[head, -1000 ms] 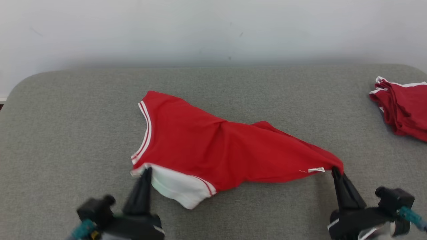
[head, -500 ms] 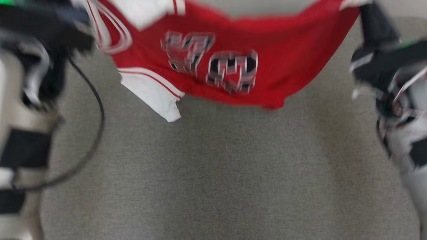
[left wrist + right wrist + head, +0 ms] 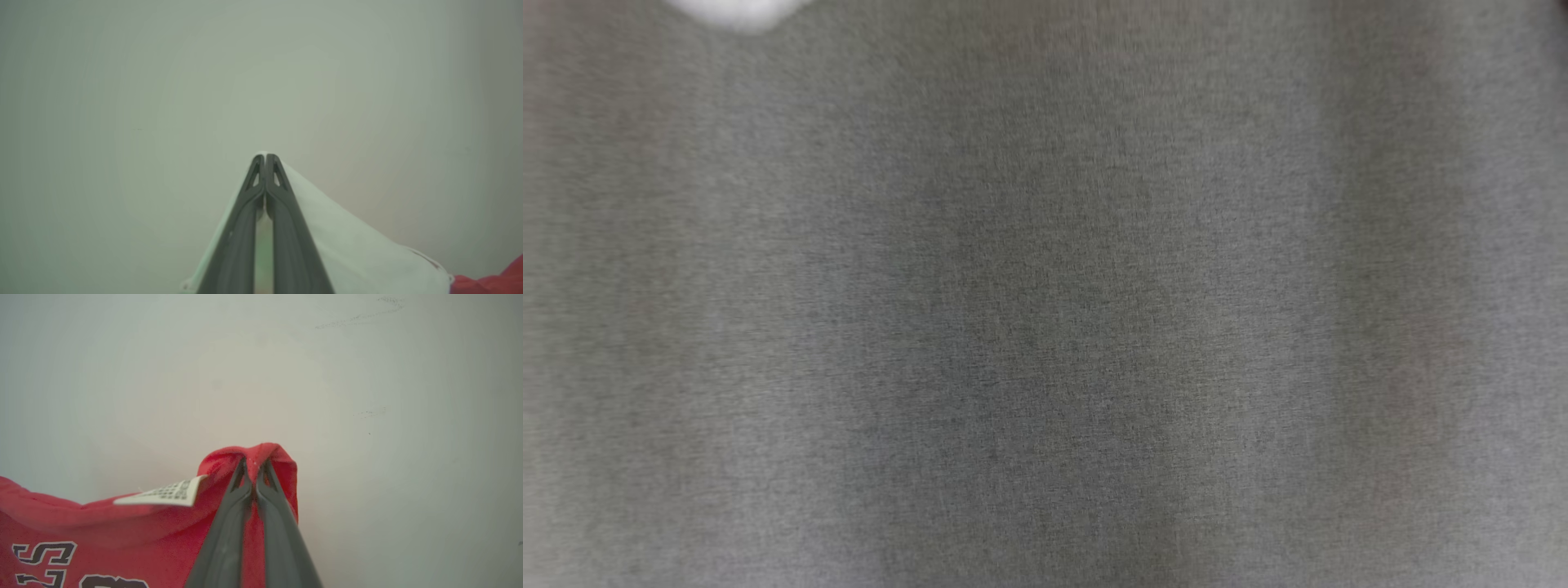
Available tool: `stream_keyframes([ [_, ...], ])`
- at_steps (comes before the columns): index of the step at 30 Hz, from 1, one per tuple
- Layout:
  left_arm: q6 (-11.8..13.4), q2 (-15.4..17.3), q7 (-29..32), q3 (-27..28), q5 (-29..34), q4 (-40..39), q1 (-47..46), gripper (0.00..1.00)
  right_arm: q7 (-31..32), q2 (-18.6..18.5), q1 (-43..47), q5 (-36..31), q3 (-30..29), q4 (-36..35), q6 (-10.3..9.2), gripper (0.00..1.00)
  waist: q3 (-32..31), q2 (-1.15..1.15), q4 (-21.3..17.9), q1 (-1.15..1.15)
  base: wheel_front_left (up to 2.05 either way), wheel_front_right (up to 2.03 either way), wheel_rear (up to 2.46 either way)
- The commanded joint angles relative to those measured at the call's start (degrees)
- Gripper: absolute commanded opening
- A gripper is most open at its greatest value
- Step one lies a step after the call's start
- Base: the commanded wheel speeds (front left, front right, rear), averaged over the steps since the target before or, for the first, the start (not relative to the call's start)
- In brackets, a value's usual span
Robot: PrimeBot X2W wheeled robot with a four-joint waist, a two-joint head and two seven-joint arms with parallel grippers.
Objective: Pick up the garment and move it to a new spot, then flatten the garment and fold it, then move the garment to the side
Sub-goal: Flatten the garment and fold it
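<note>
The garment is a red jersey with white trim and dark outlined lettering. In the left wrist view my left gripper [image 3: 265, 157] is shut on its white sleeve part [image 3: 351, 249], and a bit of red shows at the lower right. In the right wrist view my right gripper [image 3: 255, 461] is shut on a bunched red corner of the garment [image 3: 102, 531], beside a small white label [image 3: 163, 494]. The cloth hangs in the air between the two grippers, in front of a pale wall. A blurred white tip [image 3: 735, 10], probably the sleeve, pokes in at the head view's top left.
The grey fabric surface [image 3: 1045, 327] spreads across the head view, blurred. A pale, lightly scuffed wall [image 3: 367, 375] stands behind both grippers in the wrist views.
Both grippers have lifted the garment off the grey surface, and it has risen out of the top of the head view. The head view itself has shifted and blurred.
</note>
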Motion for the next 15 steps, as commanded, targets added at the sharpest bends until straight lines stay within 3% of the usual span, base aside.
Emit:
stream_keyframes([
  [1,0.0,-0.3,-0.7,0.0,-0.1,1.7,-2.5,0.00,-0.4,0.4,-2.3,-0.8,0.0,1.5,-0.15,0.00,3.3,-0.02,-0.9,-0.03,0.00,0.00,0.00],
  [8,-0.1,-1.9,-3.6,-1.3,0.1,11.0,-10.8,0.00,-1.5,0.6,-10.8,-3.7,0.4,10.4,-0.15,0.00,4.3,-0.02,0.3,-0.03,0.00,0.00,0.00],
  [15,-0.1,-2.6,-5.5,-3.5,-0.6,15.9,-12.7,0.00,-3.0,1.4,-13.8,-4.6,1.1,15.6,-0.15,0.00,5.5,-0.02,0.5,-0.03,0.00,0.00,0.00],
])
